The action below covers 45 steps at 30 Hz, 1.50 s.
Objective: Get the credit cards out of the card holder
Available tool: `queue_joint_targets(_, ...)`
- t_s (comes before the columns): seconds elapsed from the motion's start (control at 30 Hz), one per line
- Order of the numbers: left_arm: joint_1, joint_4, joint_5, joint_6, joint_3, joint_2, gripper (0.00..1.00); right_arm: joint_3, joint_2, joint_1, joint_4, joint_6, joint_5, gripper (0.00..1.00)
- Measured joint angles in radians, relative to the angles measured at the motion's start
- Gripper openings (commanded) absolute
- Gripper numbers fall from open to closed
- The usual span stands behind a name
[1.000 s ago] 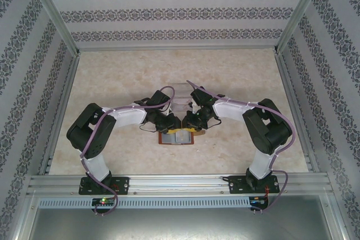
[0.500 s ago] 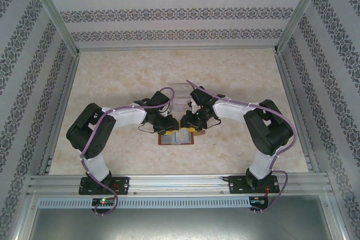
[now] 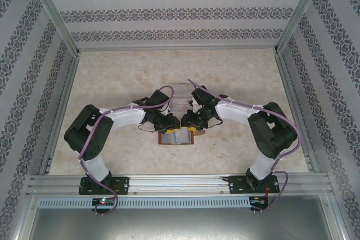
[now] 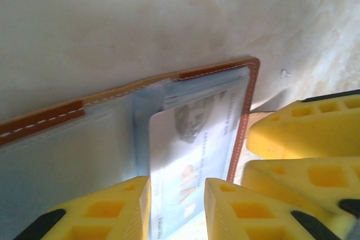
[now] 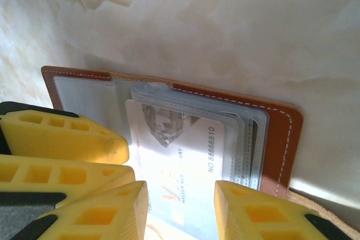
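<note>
Clear box (image 3: 180, 91) just behind card holder (image 3: 175, 137)

The card holder (image 5: 284, 139) was smooth brown leather with a soft sheen, edged in white stitching; its inner pockets (image 5: 247, 133) were grey-blue and faintly shiny. Inside it, a credit card (image 5: 180, 155) was pale, glossy plastic. Over the card holder, the right gripper (image 5: 181, 195) had fingers (image 5: 264, 217) of matt yellow moulded plastic. Beneath the card holder, the table (image 5: 236, 26) was smooth, pale and marble-patterned.
</note>
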Motion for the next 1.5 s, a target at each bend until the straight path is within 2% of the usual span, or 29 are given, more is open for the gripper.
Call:
queue_joint_targets(0.63, 0.0, 0.017, 0.018, -0.02, -0.002, 0.039, 0.31, 0.0, 0.042, 0.0, 0.014, 0.0, -0.013, 0.35)
queue_joint_targets(0.97, 0.0, -0.006, -0.041, -0.01, -0.003, -0.023, 0.3, -0.002, 0.049, 0.0, 0.031, 0.0, -0.015, 0.31)
queue_joint_targets(1.3, 0.0, 0.007, -0.025, -0.027, -0.003, -0.03, 0.27, -0.005, 0.049, 0.0, 0.032, 0.0, -0.013, 0.31)
queue_joint_targets(1.5, 0.0, -0.032, -0.058, -0.023, -0.002, -0.03, 0.27, -0.005, 0.049, 0.0, 0.034, 0.0, -0.013, 0.31)
